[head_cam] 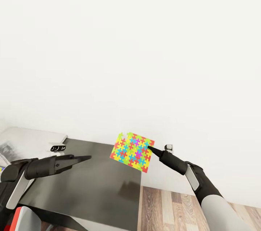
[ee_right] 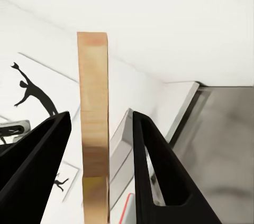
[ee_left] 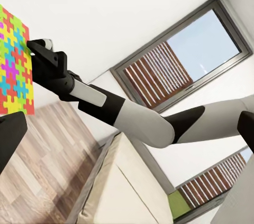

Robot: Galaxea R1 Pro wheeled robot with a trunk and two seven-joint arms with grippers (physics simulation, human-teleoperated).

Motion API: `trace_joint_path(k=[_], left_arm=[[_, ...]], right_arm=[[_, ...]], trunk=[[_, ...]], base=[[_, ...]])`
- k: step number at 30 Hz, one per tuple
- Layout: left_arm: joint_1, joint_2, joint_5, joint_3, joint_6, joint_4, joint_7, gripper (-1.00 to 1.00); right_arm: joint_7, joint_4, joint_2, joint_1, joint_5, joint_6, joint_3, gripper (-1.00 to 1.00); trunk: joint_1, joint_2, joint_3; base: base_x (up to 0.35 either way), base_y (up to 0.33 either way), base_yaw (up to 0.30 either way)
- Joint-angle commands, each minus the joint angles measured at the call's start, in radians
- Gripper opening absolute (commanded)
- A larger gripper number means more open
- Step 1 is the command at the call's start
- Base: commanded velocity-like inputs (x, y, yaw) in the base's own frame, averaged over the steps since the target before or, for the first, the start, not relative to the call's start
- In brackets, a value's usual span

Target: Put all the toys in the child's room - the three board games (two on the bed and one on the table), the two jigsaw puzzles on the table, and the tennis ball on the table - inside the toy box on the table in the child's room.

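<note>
The right arm is reaching forward and up from the lower right of the head view, its forearm angled toward the white wall, and the right gripper (head_cam: 149,148) is pinching 1 jigsaw puzzle (head_cam: 132,151) by its right edge, holding the board up in the air in front of the wall, above the far right corner of the bench (head_cam: 105,187). In the right wrist view the puzzle is showing edge-on as a tan strip (ee_right: 93,129) standing between the 2 black fingers (ee_right: 153,166); whether the pads are actually touching it there is hard to tell. The left arm is stretching in from the left, roughly level over the bench, and the left gripper (head_cam: 84,158) is pointing toward the puzzle with its fingers spread wide open (in the head view the tips are tapering to 1 dark point, so the gap is hard to see there). The bench top is rendering dark and glossy here, and its left side is being partly covered by the left arm. A blurred pale object (head_cam: 32,140) at the left rear of the bench is too indistinct to identify. In the left wrist view, the bed (ee_left: 127,187) is lying beneath grey-framed windows (ee_left: 185,49).
</note>
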Motion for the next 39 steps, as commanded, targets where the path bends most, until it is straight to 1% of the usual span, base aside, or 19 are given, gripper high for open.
trace_joint_path(k=[1,13,18,39], left_arm=[[-0.001,0.000,0.000,0.000,0.010,0.000,-0.004,1.00],[0.001,0.004,0.000,0.001,0.014,0.000,-0.004,1.00],[0.001,0.005,0.000,0.000,0.014,0.000,-0.004,1.00],[0.001,0.003,0.000,-0.002,0.015,0.000,-0.004,1.00]], right_arm=[[0.003,0.000,0.000,-0.001,-0.003,0.009,-0.001,-1.00],[0.003,0.000,0.000,-0.001,-0.003,0.009,-0.001,-1.00],[0.003,0.000,0.000,-0.001,-0.003,0.009,-0.002,-1.00],[0.003,0.000,0.000,-0.001,-0.003,0.009,-0.001,-1.00]], trunk=[[0.001,-0.002,0.000],[0.001,-0.002,0.020],[0.001,-0.002,0.028],[0.001,-0.002,0.063]], base=[[0.000,0.000,0.070],[-0.004,0.000,0.072],[-0.176,0.030,0.075],[-0.094,0.002,0.077]])
